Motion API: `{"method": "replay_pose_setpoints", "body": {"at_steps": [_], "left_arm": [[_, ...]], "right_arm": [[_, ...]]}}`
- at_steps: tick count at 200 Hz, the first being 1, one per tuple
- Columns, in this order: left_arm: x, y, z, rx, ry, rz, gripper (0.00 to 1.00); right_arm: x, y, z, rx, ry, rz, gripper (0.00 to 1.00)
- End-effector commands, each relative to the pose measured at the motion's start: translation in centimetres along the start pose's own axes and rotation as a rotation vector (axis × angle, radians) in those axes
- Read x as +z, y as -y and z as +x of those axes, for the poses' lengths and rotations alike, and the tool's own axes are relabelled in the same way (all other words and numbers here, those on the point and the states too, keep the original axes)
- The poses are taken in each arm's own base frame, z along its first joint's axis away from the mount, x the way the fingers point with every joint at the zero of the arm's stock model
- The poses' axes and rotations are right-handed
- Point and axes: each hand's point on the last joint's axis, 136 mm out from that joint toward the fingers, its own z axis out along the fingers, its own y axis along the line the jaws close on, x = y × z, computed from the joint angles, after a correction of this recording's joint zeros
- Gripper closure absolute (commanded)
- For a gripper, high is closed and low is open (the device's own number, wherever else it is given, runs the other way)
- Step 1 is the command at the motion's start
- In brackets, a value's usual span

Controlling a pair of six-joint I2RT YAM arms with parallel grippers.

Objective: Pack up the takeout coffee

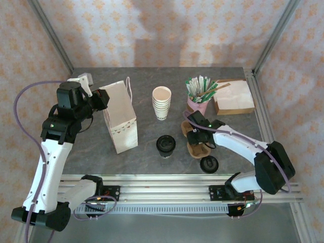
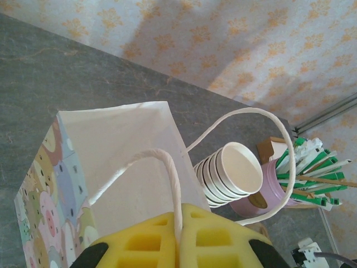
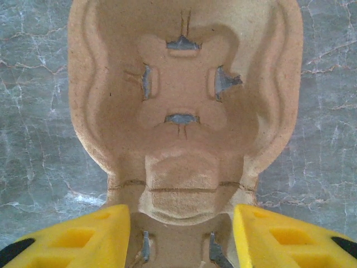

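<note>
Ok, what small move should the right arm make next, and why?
Probably close the right claw on the pulp cup carrier: its fingers straddle the carrier's narrow middle with gaps on both sides, not yet gripping. The left claw pinches the handle of the white paper bag, and the lidded coffee cup stands free beside the carrier.

Left arm (image 1: 48,157) stands up from its base and folds inward at the elbow, the left gripper (image 2: 179,223) clamped on a cord handle (image 2: 174,184). Right arm (image 1: 238,144) stretches low toward the centre, wrist tipped down, the right gripper (image 3: 181,223) setting 2 yellow fingers (image 3: 279,237) astride a cardboard tray (image 3: 184,111); contact unclear.
</note>
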Motion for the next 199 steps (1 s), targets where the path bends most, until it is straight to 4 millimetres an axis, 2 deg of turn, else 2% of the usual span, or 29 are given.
{"method": "replay_pose_setpoints", "body": {"at_steps": [1,74,199], "left_arm": [[-0.2,0.0,0.5,0.023,-0.012,0.005,0.92],[0.0,0.0,0.6,0.02,-0.017,0.005,0.92],[0.1,-0.2,0.6,0.014,-0.016,0.001,0.92]], "right_arm": [[0.0,0.4,-1.2,-0.013,0.017,0.024,0.48],[0.9,0.1,-1.2,-0.014,-0.026,0.005,0.47],[1.7,0.1,-0.4,0.003,-0.086,0.013,0.53]]}}
